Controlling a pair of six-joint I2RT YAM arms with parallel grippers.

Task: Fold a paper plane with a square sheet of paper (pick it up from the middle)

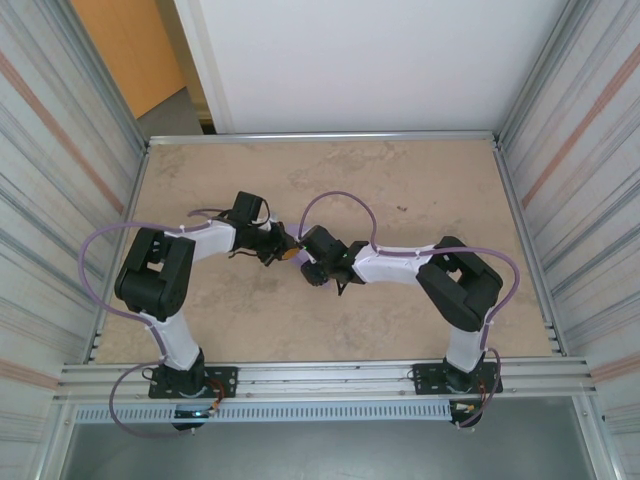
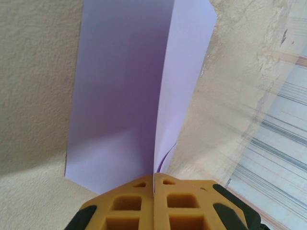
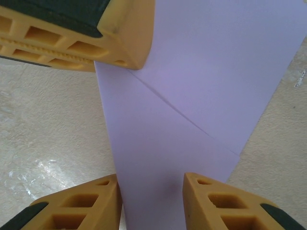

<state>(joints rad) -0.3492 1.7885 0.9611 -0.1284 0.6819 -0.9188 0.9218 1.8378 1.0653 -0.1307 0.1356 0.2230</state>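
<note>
Lilac thin paper sheet (image 2: pixel 120 96), folded along a lengthwise crease, sits mid-table over the beige speckled table (image 1: pixel 400 190), between the two arms. Left gripper (image 2: pixel 154 184), yellow two-finger type: jaws fully closed, pinching the sheet's near edge right at the fold. Right gripper (image 3: pixel 151 187): jaws partly apart, sheet running past the gap between its fingers, not clamping anything I can see. Right wrist view also shows a diagonal crease across the sheet. Top view: both grippers almost tip to tip.
</note>
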